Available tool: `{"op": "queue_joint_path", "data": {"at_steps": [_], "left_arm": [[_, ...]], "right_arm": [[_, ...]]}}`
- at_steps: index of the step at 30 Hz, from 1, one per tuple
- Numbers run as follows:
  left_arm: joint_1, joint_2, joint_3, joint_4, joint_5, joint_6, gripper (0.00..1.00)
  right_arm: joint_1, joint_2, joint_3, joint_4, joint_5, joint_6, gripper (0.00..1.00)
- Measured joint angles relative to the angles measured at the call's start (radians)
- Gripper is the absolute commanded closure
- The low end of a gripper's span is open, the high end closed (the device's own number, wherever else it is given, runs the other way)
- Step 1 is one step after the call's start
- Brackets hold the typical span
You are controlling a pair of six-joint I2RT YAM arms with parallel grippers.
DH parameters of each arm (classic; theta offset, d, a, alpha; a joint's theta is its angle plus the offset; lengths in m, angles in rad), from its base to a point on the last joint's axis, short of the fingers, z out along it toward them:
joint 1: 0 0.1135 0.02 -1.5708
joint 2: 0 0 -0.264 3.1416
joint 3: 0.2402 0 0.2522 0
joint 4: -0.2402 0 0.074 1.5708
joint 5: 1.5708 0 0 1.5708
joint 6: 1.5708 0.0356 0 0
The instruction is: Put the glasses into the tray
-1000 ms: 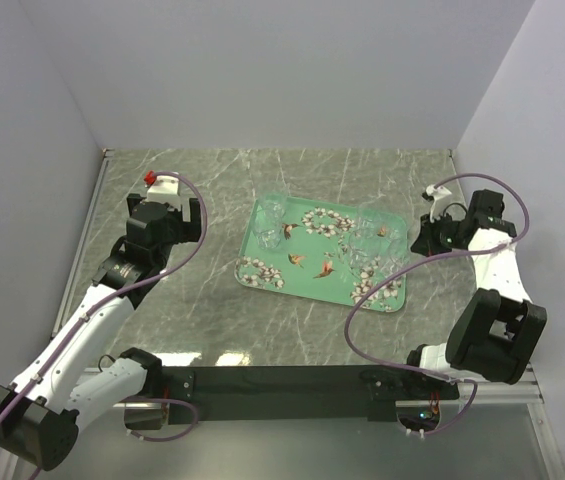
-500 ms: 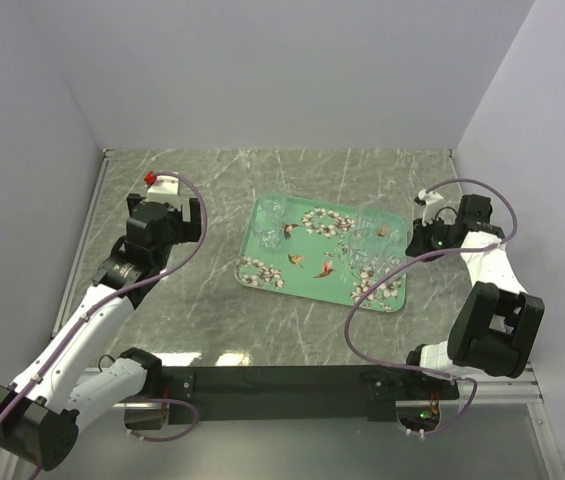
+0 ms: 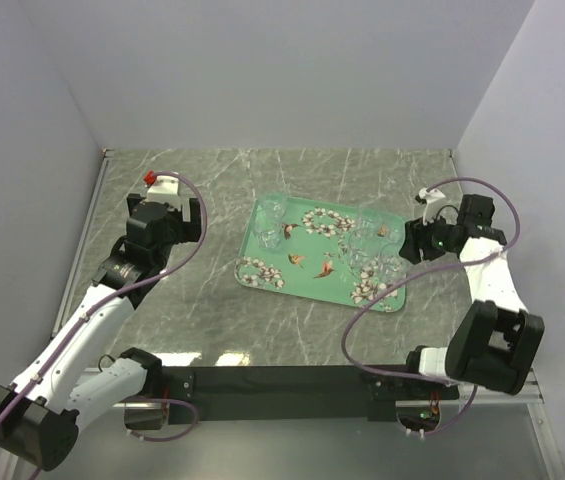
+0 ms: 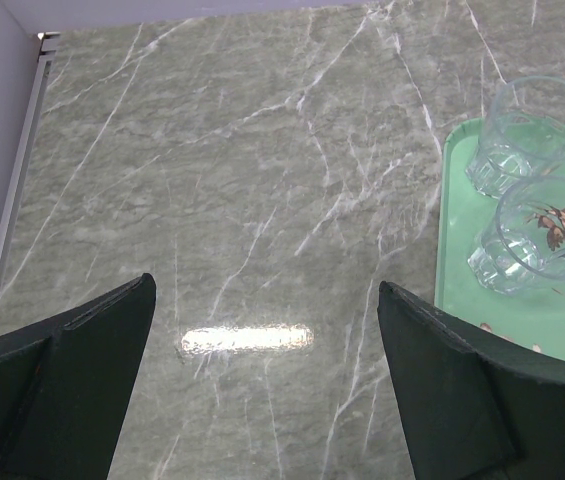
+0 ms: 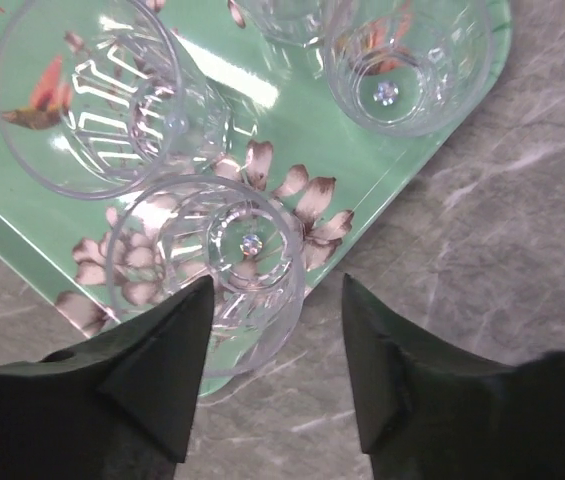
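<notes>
Right arm: over the last second it hardly moves, and the right pincer [image 3: 412, 243] stays beside the tray's right end. Wrist view: right pincer [image 5: 274, 300] fingers apart, holding nothing; the nearest glass [image 5: 247, 245] stands upright just inside the rim, part hidden by the left fingertip, apparently not touched. Three more glasses sit close by on the same end of the tray [image 5: 292, 100], one [image 5: 87, 95] touching or almost touching the nearest, another [image 5: 407, 60] further along the rim, the last cut off by the frame edge. Left arm: no shift across the three top views. Left pincer [image 4: 265, 290] spread wide and empty above bare table [image 4: 262, 150]; two glasses [image 4: 537, 125] stand at the tray's far-left end. Reading: no glass shows on the table outside the tray, though clear glass on marble is hard to spot. The task looks near done, and the right arm's place beside the tray may be for a check or nudge of the corner glass, which stands near the rim and could tip out.
</notes>
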Motion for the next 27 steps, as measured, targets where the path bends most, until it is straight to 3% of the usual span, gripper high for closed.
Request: {"op": "queue_joint_path", "data": {"at_steps": [6,10,21,27], "left_arm": [[0.0,-0.008,0.0,0.0,0.0,-0.001,0.01],[0.0,-0.028,-0.003,0.004,0.0,-0.002,0.01],[0.002,-0.055,-0.032,0.038,-0.015,-0.037,0.01],[0.077,-0.078,-0.047,0.064,0.019,-0.101,0.01]], "right_arm": [[0.0,-0.192,0.002,-0.003,0.032,0.057,0.09],[0.0,-0.33,-0.006,0.042,0.086,0.174,0.0],[0.0,-0.474,-0.071,0.171,0.371,0.499,0.0],[0.0,-0.499,-0.083,0.217,0.513,0.623,0.0]]}}
